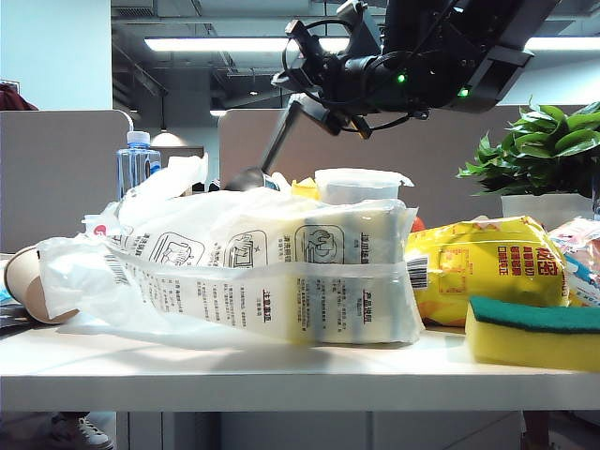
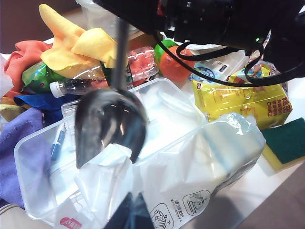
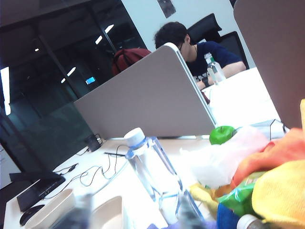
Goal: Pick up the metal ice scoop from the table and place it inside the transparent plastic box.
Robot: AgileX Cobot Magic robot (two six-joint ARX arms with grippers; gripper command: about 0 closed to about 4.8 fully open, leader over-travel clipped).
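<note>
Cluttered white table [image 1: 234, 361] fills the lower frame. Your right gripper [image 1: 314, 105], upper centre of the exterior view, grasps the handle of the metal ice scoop [image 2: 108, 124], its bowl hanging over the transparent plastic box [image 2: 176, 109]. Left gripper [image 2: 132, 212]: fingertips together at the bottom edge, clenched, empty.

Scoop [image 1: 246, 178] bowl mostly hidden behind big plastic bag [image 1: 272, 272] in exterior view; only dark round bit and handle show. Handle top lost under right arm [image 2: 224, 21] in left wrist view. Right gripper fingers not clear in any view. Left gripper [image 2: 132, 212]: only dark tips show at picture edge, gap too small to tell. Box [image 2: 43, 143] cut off at edge, part covered by bag. Bottle [image 3: 152, 171] bottom blurred.
</note>
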